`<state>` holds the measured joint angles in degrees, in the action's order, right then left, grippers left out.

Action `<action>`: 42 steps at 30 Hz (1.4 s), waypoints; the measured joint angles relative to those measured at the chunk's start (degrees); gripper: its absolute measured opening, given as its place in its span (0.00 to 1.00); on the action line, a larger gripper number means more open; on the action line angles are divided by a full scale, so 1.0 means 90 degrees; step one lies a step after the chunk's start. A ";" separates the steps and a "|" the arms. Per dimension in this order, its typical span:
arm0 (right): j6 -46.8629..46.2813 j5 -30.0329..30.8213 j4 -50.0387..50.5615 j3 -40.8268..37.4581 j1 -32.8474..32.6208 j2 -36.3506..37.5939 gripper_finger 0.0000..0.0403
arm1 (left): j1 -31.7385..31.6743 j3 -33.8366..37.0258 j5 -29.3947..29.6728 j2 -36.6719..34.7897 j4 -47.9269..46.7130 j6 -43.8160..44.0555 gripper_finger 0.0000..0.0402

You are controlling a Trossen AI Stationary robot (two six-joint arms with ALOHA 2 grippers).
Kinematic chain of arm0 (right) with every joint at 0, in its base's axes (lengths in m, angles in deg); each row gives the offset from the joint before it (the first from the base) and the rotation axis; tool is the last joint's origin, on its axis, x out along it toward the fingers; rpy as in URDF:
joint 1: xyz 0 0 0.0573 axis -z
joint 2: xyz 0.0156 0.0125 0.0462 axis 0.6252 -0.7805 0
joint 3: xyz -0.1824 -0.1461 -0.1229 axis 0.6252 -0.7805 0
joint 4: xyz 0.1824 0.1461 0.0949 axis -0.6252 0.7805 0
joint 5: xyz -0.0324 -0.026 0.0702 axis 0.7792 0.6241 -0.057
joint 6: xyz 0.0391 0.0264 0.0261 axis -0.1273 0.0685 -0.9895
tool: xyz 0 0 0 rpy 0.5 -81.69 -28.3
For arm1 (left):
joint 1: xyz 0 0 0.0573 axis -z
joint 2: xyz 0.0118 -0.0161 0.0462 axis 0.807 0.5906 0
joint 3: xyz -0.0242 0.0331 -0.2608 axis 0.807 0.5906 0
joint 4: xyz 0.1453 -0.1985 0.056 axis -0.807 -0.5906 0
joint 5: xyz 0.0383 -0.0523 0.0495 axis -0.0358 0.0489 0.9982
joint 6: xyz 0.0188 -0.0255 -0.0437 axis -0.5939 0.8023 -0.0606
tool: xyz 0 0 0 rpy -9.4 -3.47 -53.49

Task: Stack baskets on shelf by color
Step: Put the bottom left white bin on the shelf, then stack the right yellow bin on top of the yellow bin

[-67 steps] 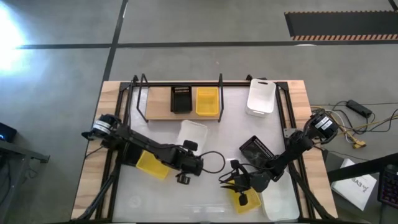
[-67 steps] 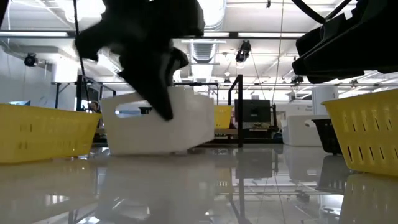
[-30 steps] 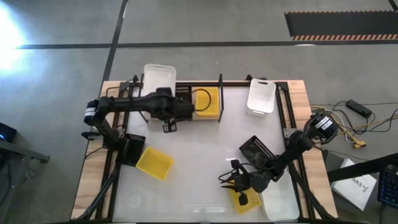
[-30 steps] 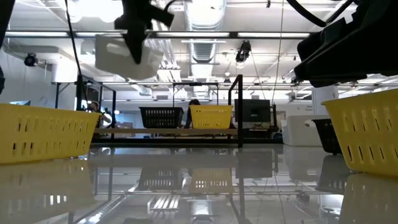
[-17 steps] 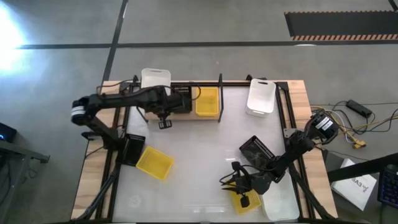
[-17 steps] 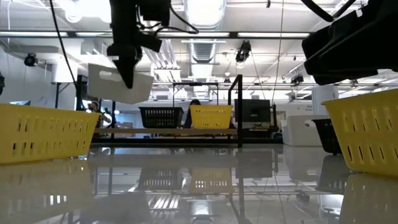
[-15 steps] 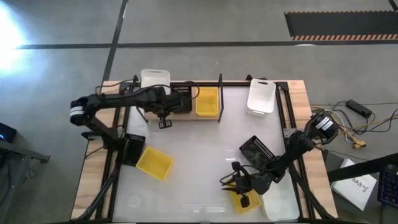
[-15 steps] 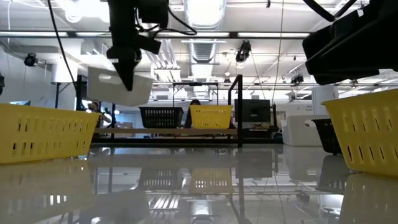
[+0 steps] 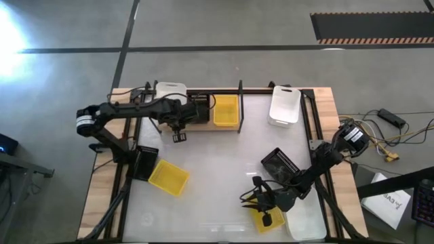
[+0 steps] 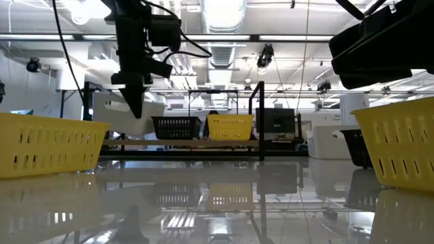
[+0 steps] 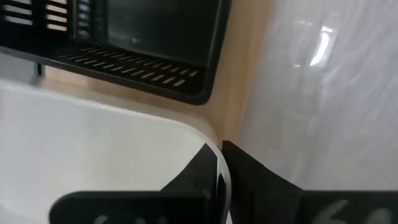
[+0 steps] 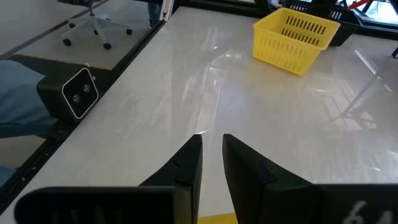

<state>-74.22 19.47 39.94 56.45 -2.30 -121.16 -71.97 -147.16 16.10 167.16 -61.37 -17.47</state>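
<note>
The left claw [image 9: 178, 130] is pinched on the rim of a white basket [image 9: 170, 90], its two fingers [image 11: 249, 171] closed either side of the thin wall at a rounded corner. It holds that basket over the left end of the shelf [image 9: 166, 120]; in the low view the basket [image 10: 125, 110] hangs tilted beside the black upright posts, and whether it touches the board cannot be told. Just beside it on the shelf stands a black basket [image 9: 198, 106], its slatted side close to the white rim in the left wrist view [image 11: 134, 46], with a strip of bare board between them. Next along sits a yellow basket [image 9: 226, 110], hard against the shelf's right post.

The right claw [image 9: 260, 200] waits low over the near right part of the tabletop [image 9: 217, 176], fingers [image 12: 186, 165] nearly shut with a narrow gap and a basket's rim between them. It is at the edge of a yellow basket [image 9: 266, 217] close to the front edge, with a white basket [image 9: 303, 222] just to its right at the corner. Another black basket [image 9: 279, 163] lies tilted under the right arm.

A second yellow basket [image 9: 168, 177] lies on the near left of the tabletop, close to the side rail. One more white basket [image 9: 285, 105] sits at the far right, apart from the shelf. The middle of the tabletop is open.
</note>
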 joint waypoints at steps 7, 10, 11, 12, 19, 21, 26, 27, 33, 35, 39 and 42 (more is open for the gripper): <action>0.0000 0.0000 -0.0001 0.0000 0.0001 0.0000 0.14 | -0.0112 0.0015 -0.0391 0.0001 0.0074 -0.0311 0.00; 0.0000 0.0000 -0.0001 0.0000 0.0000 0.0000 0.14 | -0.0126 0.0029 -0.0461 0.0000 0.0175 -0.0365 0.00; 0.0000 0.0000 -0.0001 0.0000 0.0001 0.0000 0.14 | -0.0129 0.0035 -0.0462 -0.0001 0.0173 -0.0367 0.00; 0.0000 0.0000 -0.0001 0.0000 0.0002 0.0000 0.14 | -0.0135 0.0039 -0.0465 0.0001 0.0172 -0.0364 0.00; 0.0000 0.0000 -0.0001 0.0000 0.0002 0.0000 0.14 | -0.0141 0.0206 -0.0531 -0.0003 0.0292 -0.0373 0.00; 0.0000 0.0000 0.0000 0.0000 0.0002 0.0000 0.14 | -0.0141 0.0264 -0.0562 -0.0016 0.0315 -0.0443 0.00; 0.0000 0.0000 -0.0001 0.0002 0.0002 0.0000 0.14 | -0.0141 0.0325 -0.0609 -0.0005 0.0340 -0.0478 0.04; 0.0000 0.0000 -0.0001 0.0002 0.0002 0.0000 0.14 | -0.0144 0.0335 -0.0612 0.0010 0.0381 -0.0477 0.06; -0.0046 0.0000 -0.0001 0.0002 0.0002 0.0000 0.14 | -0.0149 0.0327 -0.0616 0.0003 0.0632 -0.0475 0.21; -0.0044 0.0000 -0.0001 0.0002 0.0002 0.0000 0.14 | -0.0149 0.0321 -0.0616 0.0003 0.0608 -0.0471 0.25; -0.0044 0.0000 -0.0001 0.0002 0.0002 0.0000 0.14 | -0.0154 0.0147 -0.0612 -0.0006 0.0621 -0.0307 0.30; -0.0044 0.0000 -0.0001 0.0002 0.0002 0.0000 0.14 | -0.0154 0.0034 -0.0612 -0.0022 0.0712 -0.0254 0.32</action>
<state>-74.62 19.47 39.93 56.47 -2.28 -121.16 -73.35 -146.86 10.59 166.96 -54.96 -19.76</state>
